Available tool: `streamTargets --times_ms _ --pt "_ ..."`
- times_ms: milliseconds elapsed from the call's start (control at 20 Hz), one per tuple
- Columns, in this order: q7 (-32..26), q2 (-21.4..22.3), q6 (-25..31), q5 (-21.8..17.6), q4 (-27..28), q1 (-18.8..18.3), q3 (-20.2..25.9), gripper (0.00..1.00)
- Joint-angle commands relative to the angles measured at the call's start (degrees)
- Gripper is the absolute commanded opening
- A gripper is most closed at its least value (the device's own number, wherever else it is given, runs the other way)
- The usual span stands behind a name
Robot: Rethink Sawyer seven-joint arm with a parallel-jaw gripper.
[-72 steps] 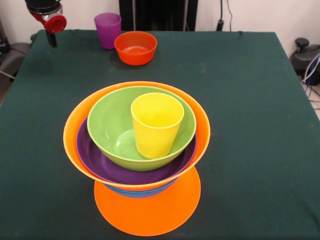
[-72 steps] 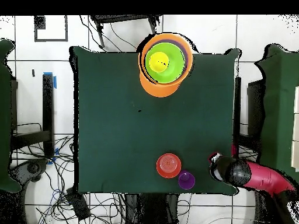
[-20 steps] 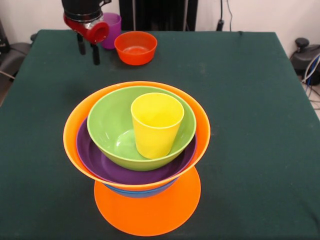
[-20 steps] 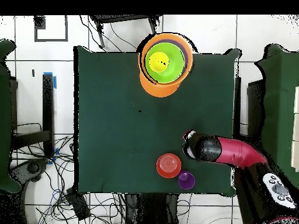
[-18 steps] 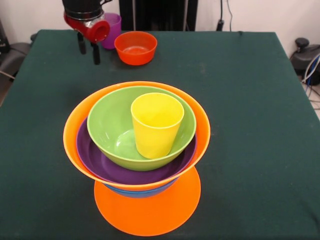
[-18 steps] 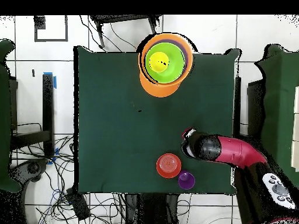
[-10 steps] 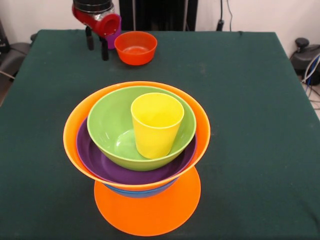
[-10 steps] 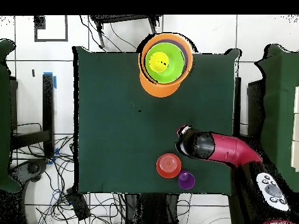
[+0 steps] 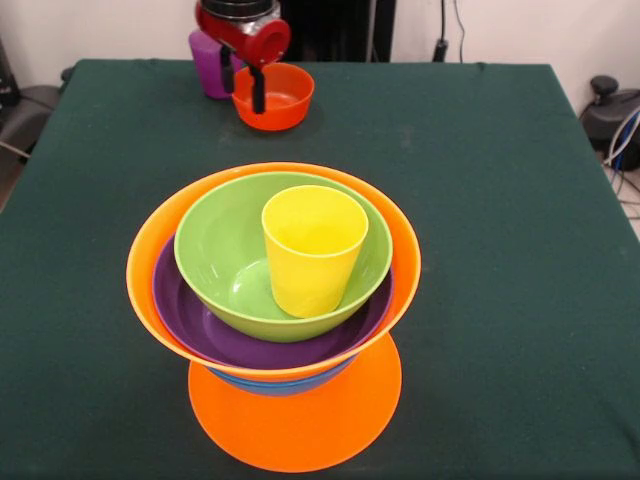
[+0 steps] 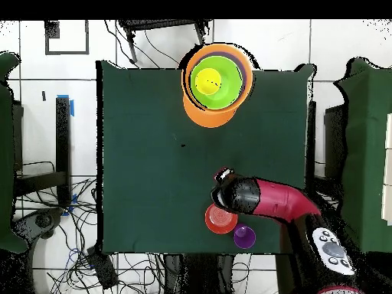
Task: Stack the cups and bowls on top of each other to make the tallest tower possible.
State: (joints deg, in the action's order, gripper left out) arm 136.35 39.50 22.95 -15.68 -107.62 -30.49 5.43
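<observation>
Hovering with parted, empty fingers (image 9: 242,83) over the orange-red bowl's (image 9: 277,104) near rim, purple cup (image 9: 208,63) beside.

Your tower (image 9: 272,300) stands at six o'clock, a cup (image 9: 313,250) inside; at twelve, a small bowl (image 9: 280,97) right of another cup (image 9: 208,60).

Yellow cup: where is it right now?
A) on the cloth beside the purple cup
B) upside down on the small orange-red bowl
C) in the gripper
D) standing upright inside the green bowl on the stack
D: the yellow cup stands upright, mouth up, inside the green bowl at the top of the stack, far from the gripper, which hangs over the small orange-red bowl.
</observation>
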Motion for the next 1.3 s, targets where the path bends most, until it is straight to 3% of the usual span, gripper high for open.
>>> streamTargets --times_ms 50,350,950,1300 --pt "13.19 -3.82 -7.17 4.51 -5.44 4.02 -0.98 1.00" --pt "12.27 -5.14 -9.98 7.44 -7.53 5.38 -2.15 1.00" --pt "10.11 -9.13 -16.52 8.74 -12.36 5.15 -3.67 1.00" --pt "10.32 -16.16 -24.13 8.30 -11.10 4.83 -3.92 1.00"
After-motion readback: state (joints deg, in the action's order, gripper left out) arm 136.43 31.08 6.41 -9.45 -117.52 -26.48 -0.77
